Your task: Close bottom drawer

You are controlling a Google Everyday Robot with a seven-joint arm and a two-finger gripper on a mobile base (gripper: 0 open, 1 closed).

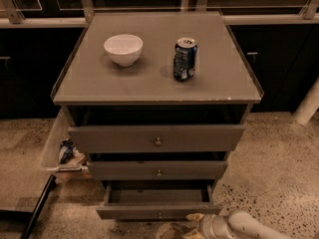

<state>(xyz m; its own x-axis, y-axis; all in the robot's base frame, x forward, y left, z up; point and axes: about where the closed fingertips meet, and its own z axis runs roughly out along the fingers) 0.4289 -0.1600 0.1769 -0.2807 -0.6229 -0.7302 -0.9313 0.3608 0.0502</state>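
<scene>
The slim grey wooden bottom drawer (158, 212), at six o'clock, stands partly open. The pale gripper (191, 222) sits by its front's right end, at five o'clock; it is partly spread. The push seems underway, and next comes a straight shove toward twelve.

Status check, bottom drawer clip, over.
Gripper low, by the drawer front's right end. Bottom drawer pulled out, not yet closed. No obstruction visible.

Grey cabinet top (94, 86)
Bearing white bowl (123, 49) left, blue can (185, 59) right, well apart; gripper (193, 222) low over floor (279, 158).
</scene>
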